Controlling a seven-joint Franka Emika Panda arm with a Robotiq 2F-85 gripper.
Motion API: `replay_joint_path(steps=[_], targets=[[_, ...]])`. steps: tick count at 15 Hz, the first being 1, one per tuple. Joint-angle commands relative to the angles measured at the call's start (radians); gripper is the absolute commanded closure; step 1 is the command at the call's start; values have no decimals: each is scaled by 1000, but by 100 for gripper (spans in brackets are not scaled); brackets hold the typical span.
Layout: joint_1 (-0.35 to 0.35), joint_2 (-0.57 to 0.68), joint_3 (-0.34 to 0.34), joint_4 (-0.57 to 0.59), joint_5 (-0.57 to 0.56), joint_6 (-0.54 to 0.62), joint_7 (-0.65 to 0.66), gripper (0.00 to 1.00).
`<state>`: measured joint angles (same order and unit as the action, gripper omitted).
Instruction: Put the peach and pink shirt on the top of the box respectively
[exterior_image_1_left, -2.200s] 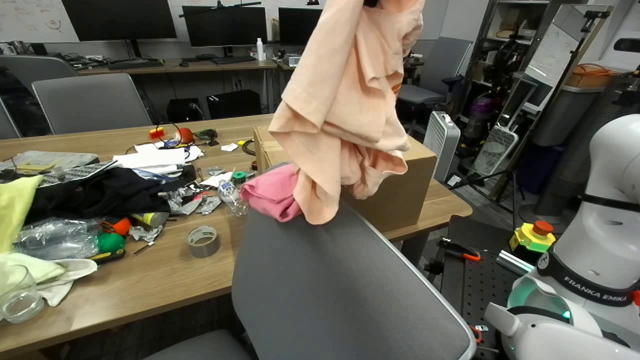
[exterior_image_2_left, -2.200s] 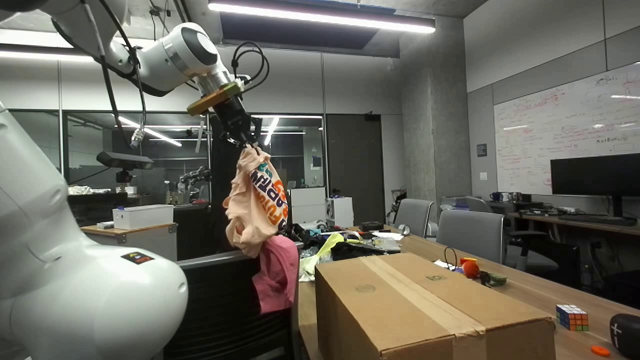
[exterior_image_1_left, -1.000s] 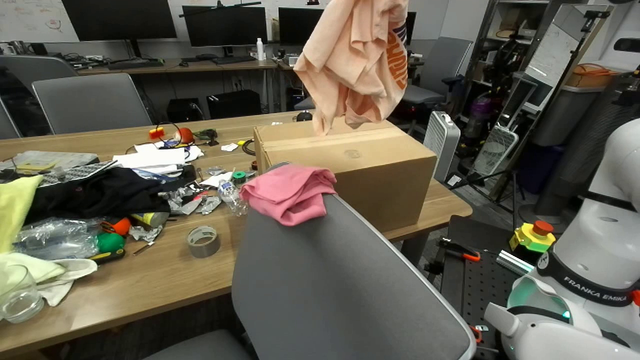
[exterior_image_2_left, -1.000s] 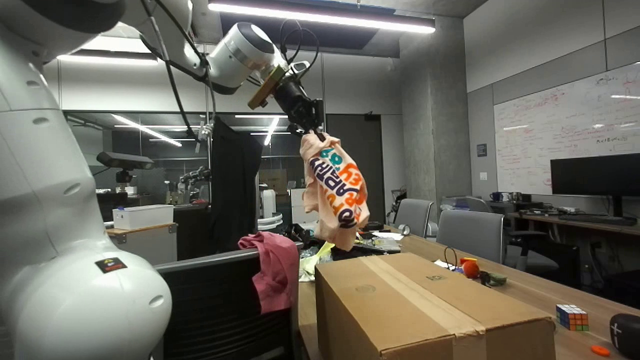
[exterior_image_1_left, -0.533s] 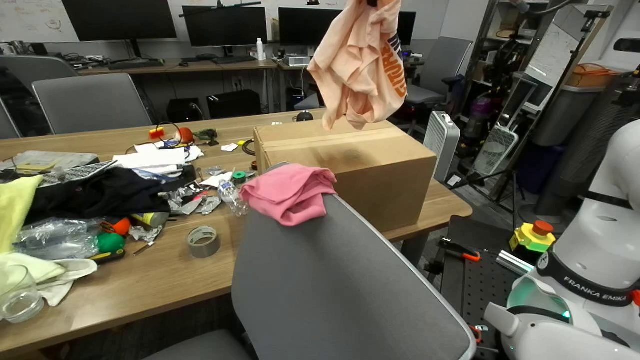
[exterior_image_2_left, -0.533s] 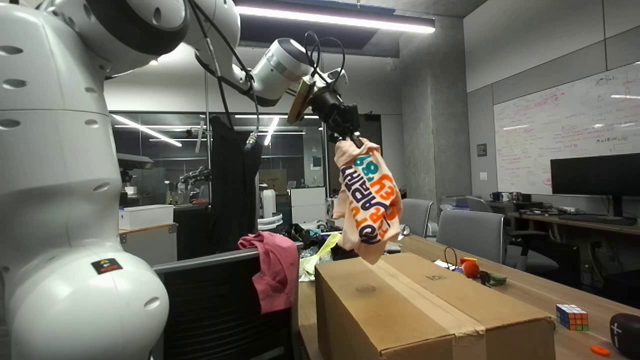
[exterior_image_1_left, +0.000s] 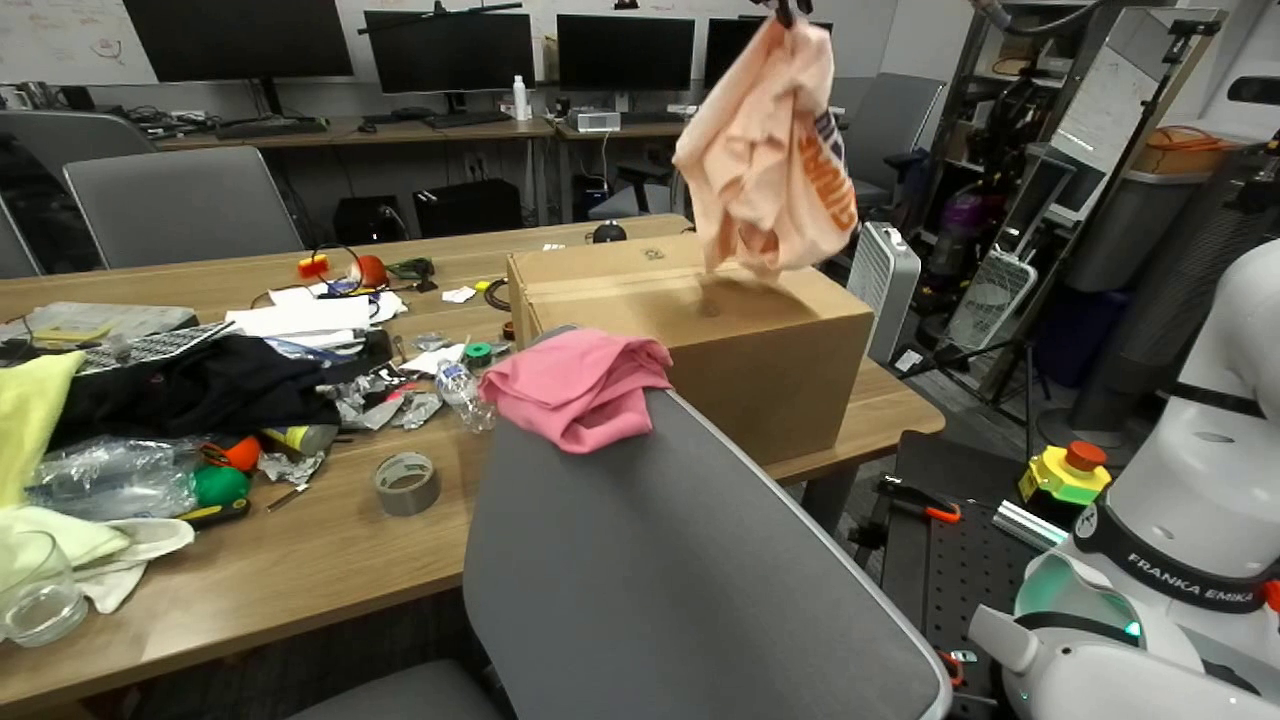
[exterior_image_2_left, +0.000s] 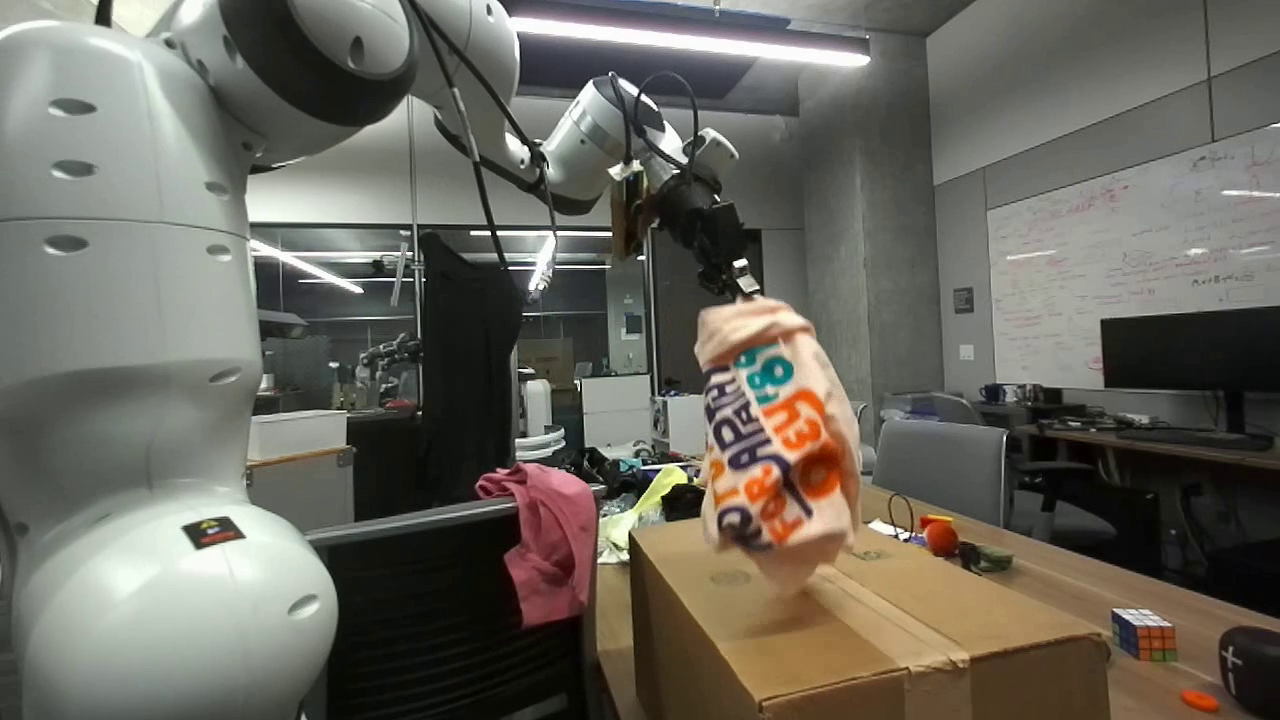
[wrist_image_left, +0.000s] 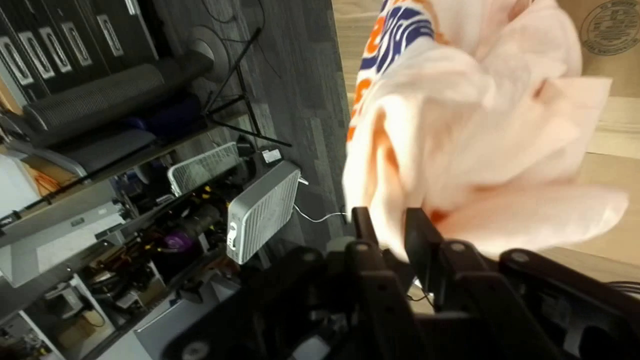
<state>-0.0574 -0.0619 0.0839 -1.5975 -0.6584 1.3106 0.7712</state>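
Note:
The peach shirt (exterior_image_1_left: 765, 150) hangs bunched over the cardboard box (exterior_image_1_left: 610, 300); in an exterior view (exterior_image_2_left: 780, 450) its lower end is blurred just above the box top (exterior_image_2_left: 720, 625). My gripper (exterior_image_2_left: 747, 290) is at the shirt's upper end, which sits at or just below the fingertips. In the wrist view my gripper (wrist_image_left: 387, 212) has its fingers apart, and a loose, blurred fold of the peach shirt (wrist_image_left: 475, 125) lies between them. The pink shirt (exterior_image_1_left: 580, 385) is draped over the chair's back corner, also seen in an exterior view (exterior_image_2_left: 550, 545).
The grey chair (exterior_image_1_left: 700, 560) stands beside the wooden table (exterior_image_1_left: 330, 560), in front of the box. Clothes, a tape roll (exterior_image_1_left: 407, 483) and a bottle (exterior_image_1_left: 462, 395) lie on the table. A Rubik's cube (exterior_image_2_left: 1145, 635) and a black speaker (exterior_image_2_left: 1250, 675) are beyond the box.
My gripper has carried the peach shirt from above the pink shirt and chair to over the box. In the last half second the shirt has slipped lower relative to the fingers. The pink shirt stays.

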Motion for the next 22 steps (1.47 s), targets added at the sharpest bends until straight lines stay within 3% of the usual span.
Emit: replay_joint_path(steps=[1, 7, 14, 22], targets=[[42, 64, 0, 85, -37, -100, 62, 45], [132, 55, 37, 25, 2, -95, -80, 1], [244, -31, 127, -69, 120, 6, -188, 0], [284, -149, 159, -244, 274, 293, -390, 0]])
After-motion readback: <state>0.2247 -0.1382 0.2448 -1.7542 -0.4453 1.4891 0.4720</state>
